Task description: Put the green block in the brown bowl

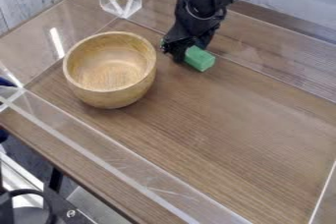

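From my remote station, I hold the black metal gripper at the small bright-green rectangular block, its finger state impossible to tell, right of the round light-brown wooden bowl.

Green block — beside brown bowl

From my station I saw the green block lying on the wooden table, small, bright and plain, its far end partly hidden from me. The brown bowl, round, light wooden and far larger, sat upright beside it, apart from the block, its inside bare.
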Available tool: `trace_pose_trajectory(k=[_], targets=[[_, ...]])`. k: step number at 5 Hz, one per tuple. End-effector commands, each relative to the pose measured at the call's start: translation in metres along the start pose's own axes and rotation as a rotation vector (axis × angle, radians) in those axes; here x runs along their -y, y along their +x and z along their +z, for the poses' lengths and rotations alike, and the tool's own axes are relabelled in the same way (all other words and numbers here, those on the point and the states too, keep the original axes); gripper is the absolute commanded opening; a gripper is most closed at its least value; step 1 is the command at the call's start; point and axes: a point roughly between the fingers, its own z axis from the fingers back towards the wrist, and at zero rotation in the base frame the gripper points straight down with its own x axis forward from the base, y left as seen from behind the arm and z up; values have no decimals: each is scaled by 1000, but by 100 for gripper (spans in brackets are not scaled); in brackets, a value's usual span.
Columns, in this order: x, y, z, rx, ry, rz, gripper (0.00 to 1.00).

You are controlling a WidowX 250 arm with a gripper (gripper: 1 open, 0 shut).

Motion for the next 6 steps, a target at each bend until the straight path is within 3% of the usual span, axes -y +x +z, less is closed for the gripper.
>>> trace_pose_trajectory(k=[1, 4, 6], targets=[[4, -9, -5, -5, 13, -60, 0], [6, -10, -1, -8, 38, -99, 0], [5, -8, 20, -36, 13, -170, 0]])
